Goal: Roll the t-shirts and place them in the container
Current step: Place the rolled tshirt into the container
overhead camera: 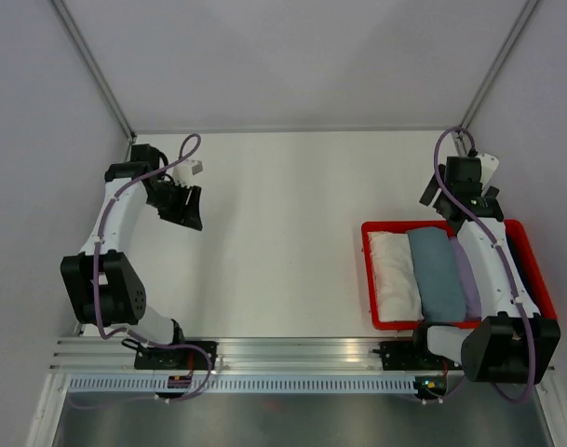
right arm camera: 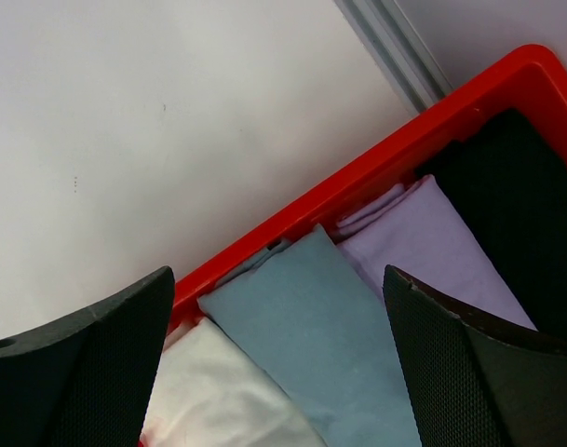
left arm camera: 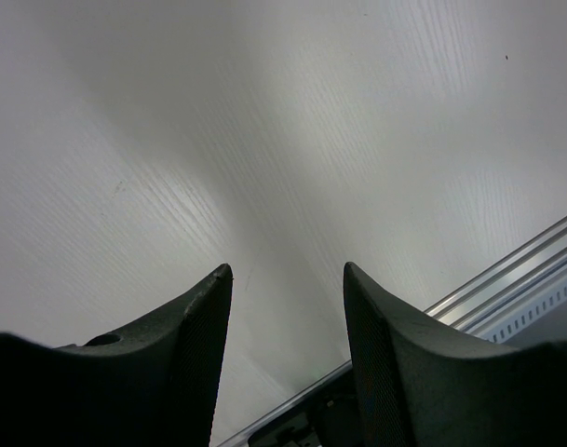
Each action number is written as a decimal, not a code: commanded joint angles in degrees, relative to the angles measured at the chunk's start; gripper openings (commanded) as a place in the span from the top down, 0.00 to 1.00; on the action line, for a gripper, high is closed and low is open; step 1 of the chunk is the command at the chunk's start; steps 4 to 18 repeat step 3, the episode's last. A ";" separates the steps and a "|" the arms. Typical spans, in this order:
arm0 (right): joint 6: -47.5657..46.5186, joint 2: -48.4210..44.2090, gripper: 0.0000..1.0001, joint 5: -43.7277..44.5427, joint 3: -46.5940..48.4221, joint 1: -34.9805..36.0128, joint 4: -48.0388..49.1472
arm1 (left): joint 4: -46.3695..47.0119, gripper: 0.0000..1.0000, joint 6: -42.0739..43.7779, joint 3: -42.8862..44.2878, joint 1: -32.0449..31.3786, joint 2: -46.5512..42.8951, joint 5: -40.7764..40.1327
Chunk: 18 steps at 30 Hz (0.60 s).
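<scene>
Folded t-shirts lie side by side in a red bin at the right of the table: a cream one, a grey-blue one and a lilac one partly under my right arm. In the right wrist view the cream, grey-blue, lilac and black shirts show inside the bin's far rim. My right gripper hangs wide open above the bin's far end, holding nothing. At the far left, my left gripper is open and empty over bare table.
White tabletop spreads between the arms. An aluminium rail carrying both bases runs along the near edge and also shows in the left wrist view. Pale walls with metal posts close in the back and sides.
</scene>
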 commanded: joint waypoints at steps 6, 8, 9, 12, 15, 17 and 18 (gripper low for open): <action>-0.73 -0.83 0.02 -1.05 0.03 -0.27 2.23 | 1.28 0.43 -0.87 0.77 -0.05 -1.74 -0.46; -0.73 -0.83 0.02 -1.05 0.03 -0.27 2.23 | 1.28 0.43 -0.87 0.77 -0.05 -1.74 -0.46; -0.73 -0.83 0.02 -1.05 0.03 -0.27 2.23 | 1.28 0.43 -0.87 0.77 -0.05 -1.74 -0.46; -0.73 -0.83 0.02 -1.05 0.03 -0.27 2.23 | 1.28 0.43 -0.87 0.77 -0.05 -1.74 -0.46; -0.73 -0.83 0.02 -1.05 0.03 -0.27 2.23 | 1.28 0.43 -0.87 0.77 -0.05 -1.74 -0.46; -0.73 -0.83 0.02 -1.05 0.03 -0.27 2.23 | 1.28 0.43 -0.87 0.77 -0.05 -1.74 -0.46; -0.73 -0.83 0.02 -1.05 0.03 -0.27 2.23 | 1.28 0.43 -0.87 0.77 -0.05 -1.74 -0.46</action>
